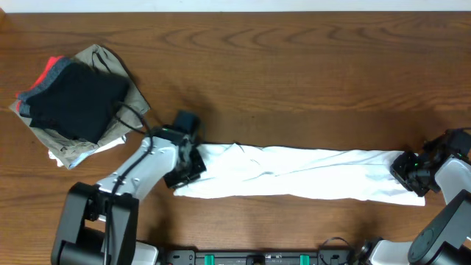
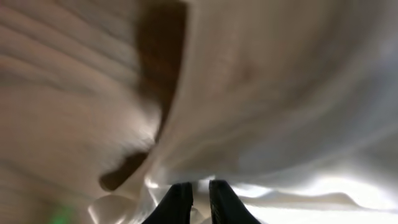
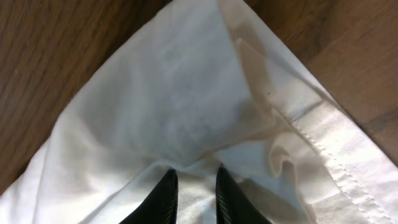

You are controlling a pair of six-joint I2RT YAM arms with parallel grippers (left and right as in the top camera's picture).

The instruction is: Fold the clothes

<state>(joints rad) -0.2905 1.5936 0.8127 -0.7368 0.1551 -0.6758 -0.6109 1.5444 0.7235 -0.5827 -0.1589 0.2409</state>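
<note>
- Wooden worktop (image 1: 294, 66), brown, carrying everything.
- White clothes (image 1: 294, 173) along the near edge, drawn out into a long narrow band from left to right. Looks already folded lengthwise, with no sleeves showing and a few creases near the middle.
- Judged roughly midway: narrowing done, still to bring one end over the other and flatten the result.
- Folded stack (image 1: 73, 99) of black, khaki and red garments at the far left, apart from the band, with neither arm on it.
- At the band's left end, left gripper (image 1: 188, 165), fingers nearly together with cloth bunched over them. Blurred in the wrist view, yet seems pinched on the fabric.
- At the right end, right gripper (image 1: 408, 171), closed narrowly on a tuck of cloth just beside the hemmed corner.
</note>
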